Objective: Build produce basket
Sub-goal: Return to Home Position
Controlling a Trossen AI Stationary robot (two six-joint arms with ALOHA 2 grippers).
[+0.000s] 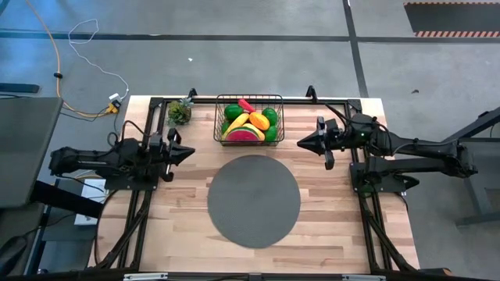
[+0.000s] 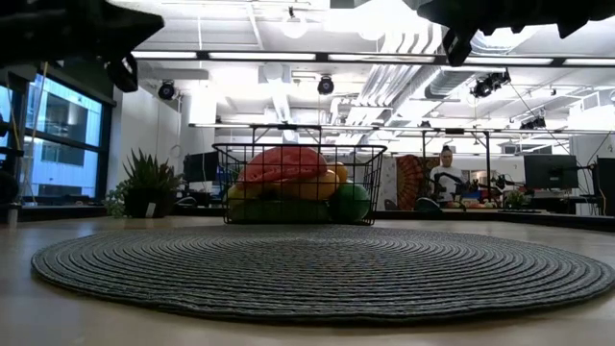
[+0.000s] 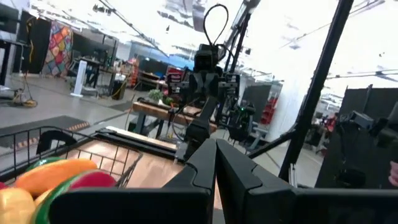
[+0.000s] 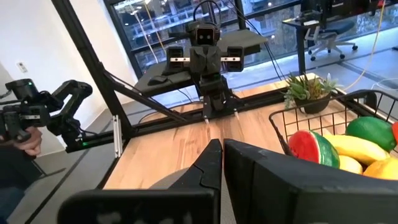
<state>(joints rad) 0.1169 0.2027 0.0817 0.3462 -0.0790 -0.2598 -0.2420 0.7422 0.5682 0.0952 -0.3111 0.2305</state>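
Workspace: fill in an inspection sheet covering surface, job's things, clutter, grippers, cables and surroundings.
Surface: wooden table, round grey mat in the middle.
Job's things: basket at the far edge, holding produce, including a watermelon slice.
Clutter: potted plant left of the basket.
Grippers: left gripper and right gripper shut, empty, either side of the basket.
Cables: cables on the floor, far left.
Surroundings: open office, one person far off.

Open workshop hall, daylight and overhead lighting.
Grey concrete floor (image 1: 234, 55); tall windows (image 2: 58, 135) on one side; ceiling lamps (image 2: 293, 27) lit; office chair (image 4: 326, 37) beyond.
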